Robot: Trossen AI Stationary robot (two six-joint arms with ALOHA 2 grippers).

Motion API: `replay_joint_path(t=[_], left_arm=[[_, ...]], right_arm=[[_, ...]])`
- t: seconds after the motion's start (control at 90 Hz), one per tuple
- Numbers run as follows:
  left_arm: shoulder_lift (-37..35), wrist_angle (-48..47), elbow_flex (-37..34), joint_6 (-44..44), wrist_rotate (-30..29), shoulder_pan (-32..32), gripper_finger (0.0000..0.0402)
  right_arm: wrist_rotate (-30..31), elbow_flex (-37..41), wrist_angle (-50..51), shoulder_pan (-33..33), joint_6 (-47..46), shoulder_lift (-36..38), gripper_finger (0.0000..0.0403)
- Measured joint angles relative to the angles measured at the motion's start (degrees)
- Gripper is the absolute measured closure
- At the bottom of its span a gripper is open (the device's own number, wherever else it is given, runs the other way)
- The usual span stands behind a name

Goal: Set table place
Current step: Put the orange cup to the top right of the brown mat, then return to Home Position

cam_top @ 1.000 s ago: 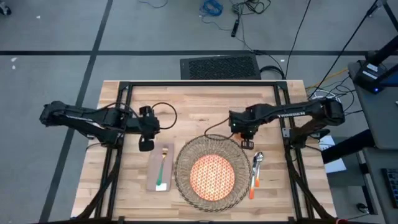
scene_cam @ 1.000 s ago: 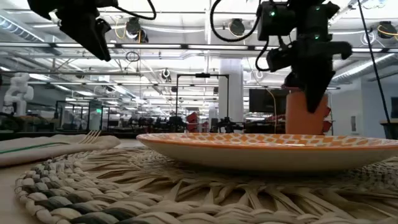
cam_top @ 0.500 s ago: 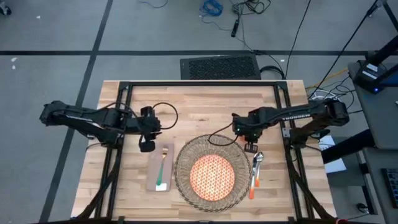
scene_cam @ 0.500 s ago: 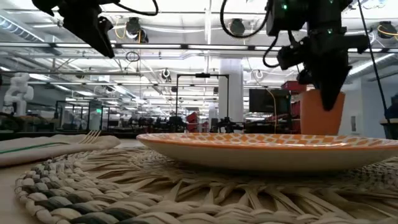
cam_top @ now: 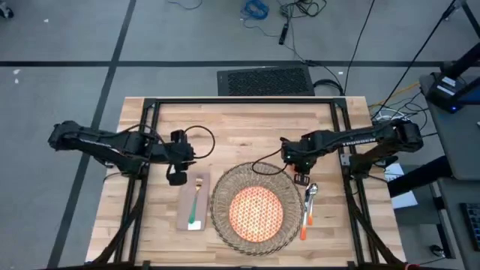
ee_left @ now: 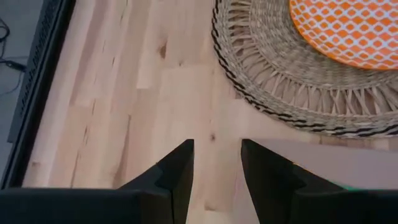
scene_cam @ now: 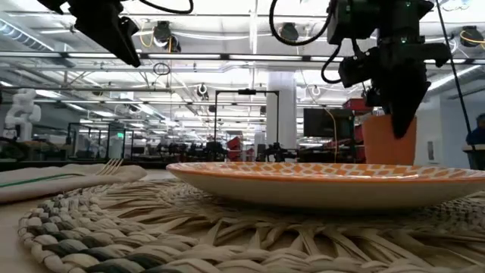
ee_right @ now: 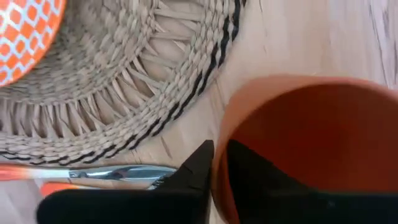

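Seen from above, the left claw (cam_top: 177, 178) hovers over the light-wood surface (cam_top: 240, 124), its two fingers slightly parted and holding nothing. Just beside it lies one beige napkin (cam_top: 193, 202) with one green-handled fork (cam_top: 196, 201) on top. Between the claws sit one round woven placemat (cam_top: 256, 211) and, centred on it, one orange-patterned plate (cam_top: 256, 210). The right claw (cam_top: 299, 175) is closed on the rim of one orange cup (ee_right: 311, 146), just off the placemat's edge. Near this claw lie two orange-handled pieces of cutlery (cam_top: 307, 206).
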State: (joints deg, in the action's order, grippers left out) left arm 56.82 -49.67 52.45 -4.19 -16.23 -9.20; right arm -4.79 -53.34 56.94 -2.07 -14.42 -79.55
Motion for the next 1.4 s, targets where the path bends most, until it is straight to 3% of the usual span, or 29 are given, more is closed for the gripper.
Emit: replay_joint_path(t=[0.589,0.756,0.844,0.956,1.089,1.256,1.4], left_arm=[[0.0,1.56,0.0,-0.04,0.0,0.01,0.0281],[-0.05,2.43,0.49,0.63,-0.42,0.0,0.0281],[-1.33,2.69,2.28,2.18,-3.46,-0.03,0.0281],[-7.03,6.8,3.07,4.94,-8.0,-0.34,0.0281],[-18.55,18.18,-0.31,8.9,-8.19,-1.37,0.0281],[-33.03,28.95,-10.04,10.58,-8.34,-1.79,0.0281],[-39.97,35.14,-19.42,10.56,-8.59,-1.78,0.0281]], right_arm=[[4.11,0.0,-2.11,4.01,-4.49,7.82,0.0338],[8.86,-2.76,-2.3,6.55,-4.59,11.93,0.0339],[14.08,-6.22,-2.55,8.43,-3.31,15.45,0.0339],[22.33,-10.28,-2.91,11.97,-1.67,21.88,0.0339],[30.59,-9.92,-7.92,18.77,-0.31,32.1,0.0339],[37.94,-1.6,-16.17,26.15,1.95,41.42,0.0339],[38.74,7.09,-22.96,27.92,4.74,45.26,0.0339]])
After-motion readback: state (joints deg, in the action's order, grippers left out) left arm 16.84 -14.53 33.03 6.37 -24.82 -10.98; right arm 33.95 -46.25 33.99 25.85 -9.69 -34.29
